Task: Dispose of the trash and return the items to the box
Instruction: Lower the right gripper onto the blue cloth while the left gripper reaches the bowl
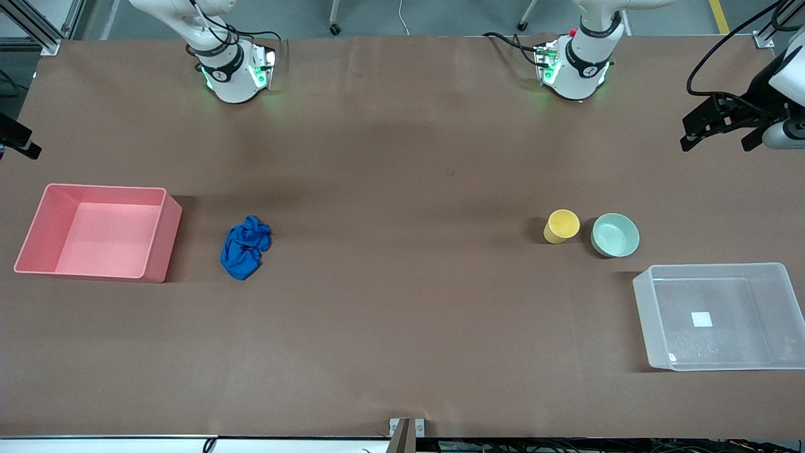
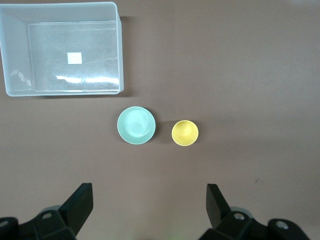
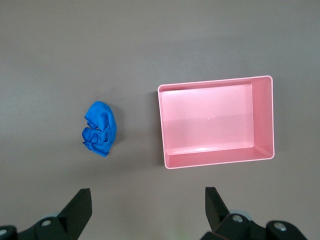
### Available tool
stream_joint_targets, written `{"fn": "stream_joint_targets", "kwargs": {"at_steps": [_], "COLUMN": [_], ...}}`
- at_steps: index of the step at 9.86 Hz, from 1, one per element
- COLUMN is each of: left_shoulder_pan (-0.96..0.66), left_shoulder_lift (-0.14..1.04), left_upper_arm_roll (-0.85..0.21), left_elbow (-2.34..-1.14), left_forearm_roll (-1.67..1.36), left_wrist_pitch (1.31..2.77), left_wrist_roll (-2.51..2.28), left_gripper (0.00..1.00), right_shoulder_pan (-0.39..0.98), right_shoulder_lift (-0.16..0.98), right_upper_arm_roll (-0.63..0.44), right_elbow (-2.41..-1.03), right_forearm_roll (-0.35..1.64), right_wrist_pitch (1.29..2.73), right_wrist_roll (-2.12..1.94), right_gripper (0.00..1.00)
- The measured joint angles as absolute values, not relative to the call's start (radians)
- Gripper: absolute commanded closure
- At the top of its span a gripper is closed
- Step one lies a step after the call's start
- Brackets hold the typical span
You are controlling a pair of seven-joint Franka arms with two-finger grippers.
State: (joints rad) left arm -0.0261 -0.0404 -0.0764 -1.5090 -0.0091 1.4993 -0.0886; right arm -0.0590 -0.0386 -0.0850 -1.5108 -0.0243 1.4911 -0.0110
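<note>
Left gripper [image 2: 147, 205] is spread wide, black fingers [image 2: 80, 202] far apart and holding nothing, touching nothing. It hangs high over the brown table [image 1: 402, 157], looking straight down on the small yellow plastic cup [image 2: 185, 132] and the shallow mint-green round bowl [image 2: 136, 125]. In the front view that arm comes in from the edge at the left arm's end of the table, gripper [image 1: 723, 126] well above the surface.

Right gripper [image 3: 147, 205] is the same story: fingers [image 3: 79, 202] parted wide, empty, up in the air. Below it sit the crumpled royal-blue cloth wad [image 3: 100, 129] and the pink opaque rectangular bin [image 3: 216, 121]. The front view shows only a dark sliver of that arm at the table's edge, at the right arm's end.

On the table, the cup [image 1: 561, 226] and bowl [image 1: 615, 234] stand upright just beside each other with a thin gap between. The translucent clear plastic bin [image 1: 648, 314], white square label on its base, lies near them, closer to the front camera and toward the left arm's end; nothing in it. The blue wad [image 1: 245, 247] rests beside the pink bin [image 1: 170, 233], a strip of bare table between them; that bin holds nothing either.

Wide open tabletop runs between the two groups, and each bin sits close to its end of the table.
</note>
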Motion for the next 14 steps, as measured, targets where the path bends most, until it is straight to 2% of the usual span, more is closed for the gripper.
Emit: {"fn": "stream_joint_targets", "kwargs": {"at_steps": [5, 8, 9, 11, 14], "left_shoulder_pan": [-0.026, -0.024, -0.023, -0.005, 0.057], "left_shoulder_lift": [-0.04, -0.036, -0.034, -0.032, -0.028], "left_upper_arm_roll": [-0.076, -0.071, -0.069, -0.067, -0.066], "left_elbow": [-1.51, -1.513, -1.517, -1.549, -1.712], "left_forearm_roll": [-0.009, -0.009, -0.009, -0.008, -0.008], "left_wrist_pitch": [1.499, 1.499, 1.499, 1.516, 1.654], "left_wrist_roll": [-0.089, -0.089, -0.089, -0.089, -0.062], "left_gripper": [0.0, 0.0, 0.01, 0.01, 0.04], "right_shoulder_pan": [-0.057, -0.041, -0.029, -0.011, -0.004], "right_shoulder_lift": [-0.039, 0.01, 0.045, 0.1, 0.192], "right_upper_arm_roll": [-0.07, 0.065, 0.095, 0.127, 0.142], "right_elbow": [-1.513, -1.566, -1.622, -1.815, -2.112], "right_forearm_roll": [-0.024, -0.039, -0.044, -0.047, -0.049], "right_wrist_pitch": [1.492, 1.56, 1.646, 1.91, 2.335], "right_wrist_roll": [-0.003, 0.22, 0.279, 0.367, 0.405], "right_gripper": [0.0, 0.0, 0.0, 0.0, 0.0]}}
